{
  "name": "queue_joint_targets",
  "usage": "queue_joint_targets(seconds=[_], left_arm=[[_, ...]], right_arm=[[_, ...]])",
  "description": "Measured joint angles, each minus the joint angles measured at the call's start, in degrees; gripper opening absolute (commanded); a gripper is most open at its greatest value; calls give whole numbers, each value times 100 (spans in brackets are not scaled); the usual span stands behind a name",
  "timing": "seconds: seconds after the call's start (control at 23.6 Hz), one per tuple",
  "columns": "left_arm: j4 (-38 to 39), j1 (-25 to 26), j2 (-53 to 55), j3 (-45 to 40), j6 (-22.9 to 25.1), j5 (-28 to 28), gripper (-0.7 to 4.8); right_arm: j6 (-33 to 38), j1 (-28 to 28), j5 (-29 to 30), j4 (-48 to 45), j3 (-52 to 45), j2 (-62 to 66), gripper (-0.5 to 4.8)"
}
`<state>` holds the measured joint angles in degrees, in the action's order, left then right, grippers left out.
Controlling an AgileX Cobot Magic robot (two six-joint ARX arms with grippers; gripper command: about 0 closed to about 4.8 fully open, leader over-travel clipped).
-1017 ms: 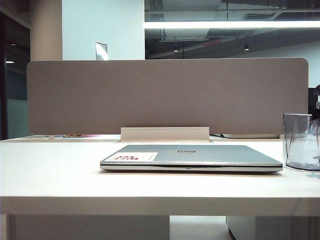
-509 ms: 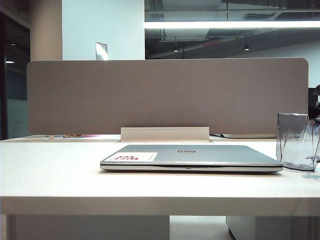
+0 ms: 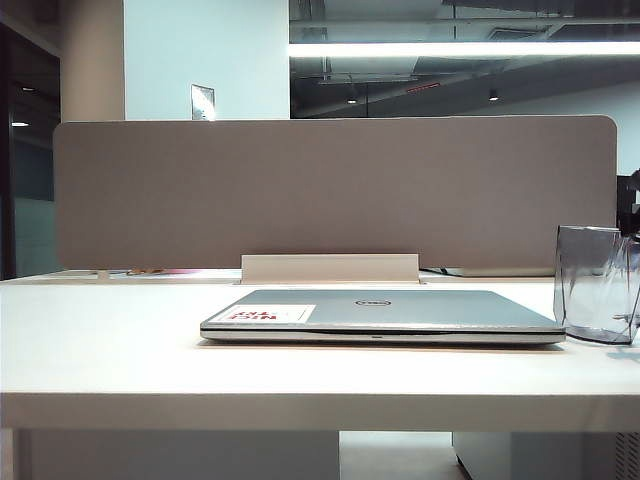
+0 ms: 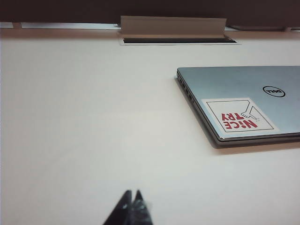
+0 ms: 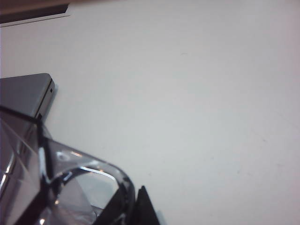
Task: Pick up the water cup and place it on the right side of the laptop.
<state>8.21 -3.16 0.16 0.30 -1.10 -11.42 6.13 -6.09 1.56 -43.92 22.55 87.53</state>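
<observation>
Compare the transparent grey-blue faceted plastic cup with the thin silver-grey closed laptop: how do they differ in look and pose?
The transparent grey-blue faceted plastic cup is see-through; the thin silver-grey closed laptop is opaque. The cup stands tall and upright; the laptop lies flat and low. The laptop carries a white sticker with red print; the cup shows none. Both sit on the white table, the cup at the laptop's right end.

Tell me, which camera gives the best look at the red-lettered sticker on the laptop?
The left wrist view: the sticker faces the camera and its red letters are readable on the laptop lid. The exterior view shows it only edge-on, foreshortened. The right wrist view catches just a laptop corner, no sticker.
</observation>
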Motion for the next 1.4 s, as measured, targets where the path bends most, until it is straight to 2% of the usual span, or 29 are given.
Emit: queue_joint_targets(seconds=[0.42,0.55,0.93,1.4], left_arm=[[0,0,0,0,0,0,-4],[0,0,0,0,0,0,-4],[2,0,0,0,0,-101,-4],[15,0,4,0,0,-103,-4]], right_arm=[[-442,2,0,120,-4,-131,46],[-557,2,-2,111,-4,-131,95],[-577,2,-2,254,-26,-393,95],[-599,2,-9,1432,-28,-903,95]])
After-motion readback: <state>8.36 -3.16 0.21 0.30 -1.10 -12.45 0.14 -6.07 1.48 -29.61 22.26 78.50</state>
